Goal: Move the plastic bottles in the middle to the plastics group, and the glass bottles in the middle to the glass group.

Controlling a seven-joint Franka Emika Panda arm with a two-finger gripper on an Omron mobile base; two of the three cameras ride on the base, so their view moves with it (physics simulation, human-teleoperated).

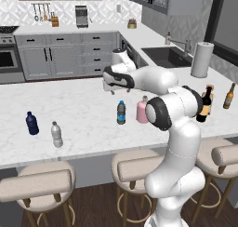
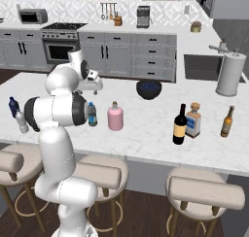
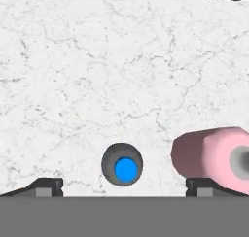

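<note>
Right base view gives you the whole white marble counter (image 2: pixel 146 129), so start there. The tall black wine bottle (image 2: pixel 179 125) with yellow label and black top already stands toward the right end, just beside the square amber liquor bottle (image 2: pixel 193 120), with the slim brown beer bottle (image 2: pixel 226 122) farther right. Mid-counter, near the front edge, you have the squat pink bottle (image 2: pixel 115 117) and, just beside it, the small clear bottle (image 2: pixel 92 114) with its blue cap and blue-teal label. At the left end sit the dark navy bottle (image 1: pixel 31 123) and the clear grey-capped bottle (image 1: pixel 56 134).

Your gripper (image 3: pixel 124 187) hangs above the middle pair, jaws spread wide and holding nothing. In the hand view the blue cap sits almost midway between the finger tips, the pink bottle off to one side.

Expect the small clear bottle to be light and easy to tip. Take it around the body below the cap. The pink one looks like glass: heavier, slippery, breakable.
</note>
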